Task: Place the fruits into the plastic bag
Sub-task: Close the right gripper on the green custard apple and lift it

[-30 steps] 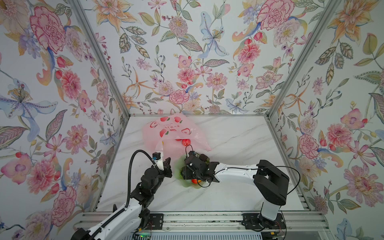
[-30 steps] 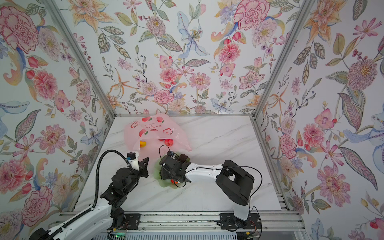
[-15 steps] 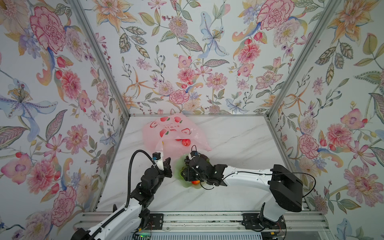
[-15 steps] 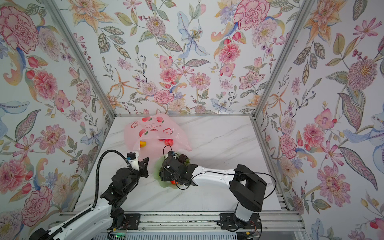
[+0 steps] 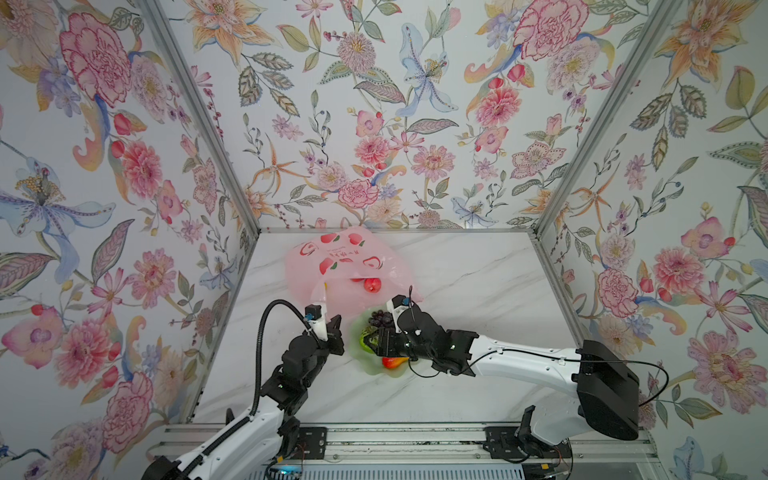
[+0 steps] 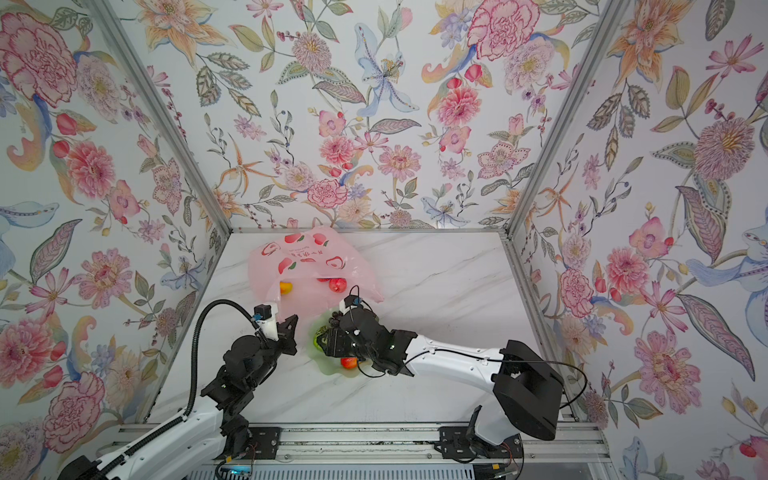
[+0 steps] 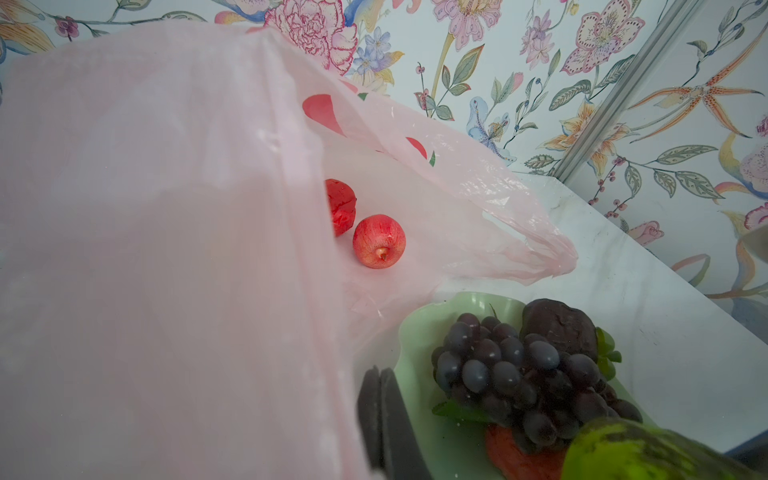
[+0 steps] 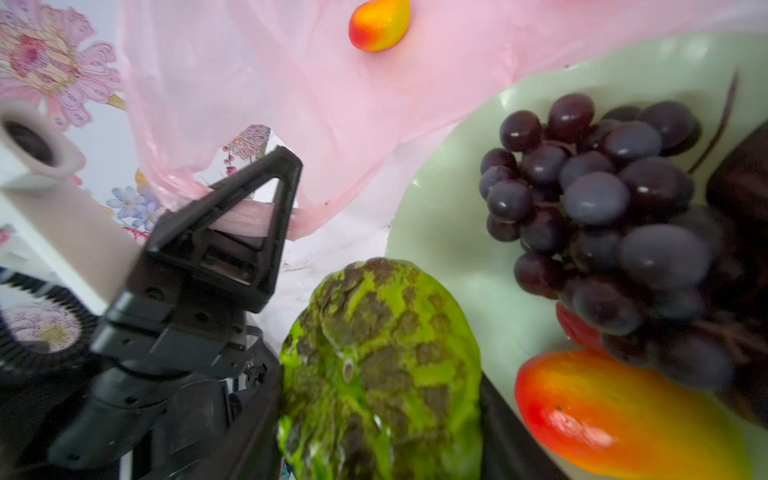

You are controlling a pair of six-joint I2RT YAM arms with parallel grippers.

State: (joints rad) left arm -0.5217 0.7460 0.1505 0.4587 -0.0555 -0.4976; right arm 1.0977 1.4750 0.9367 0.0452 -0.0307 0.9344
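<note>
**Now: green fruit gripped at the plate edge, bag mouth held up**

The bumpy green fruit sits between the jaws of the right gripper, which closes on it from both sides at the edge of the plate. I cannot tell if it is already lifted free. The plastic bag lies just beyond the plate and touches its far rim. The left gripper, just beside the plate, is fully closed on a strip of the bag's edge and holds the mouth raised.

In my judgement two things can go wrong. The fruit is glossy and lumpy, so it may turn or slip out on the way from the plate to the bag. The film in the left claw is thin, so it may slide out. Then the mouth drops and the fruit lands on top of the bag.

The fruit is bright green with dark rough patches. The bag is pale pink, translucent and crinkled, with red peach prints. Inside it lie a red apple, a second red fruit half hidden by film, and a small red-yellow mango. On the plate remain a grape bunch, a dark maroon fruit and a larger mango. The plate stands on a marble table.
</note>
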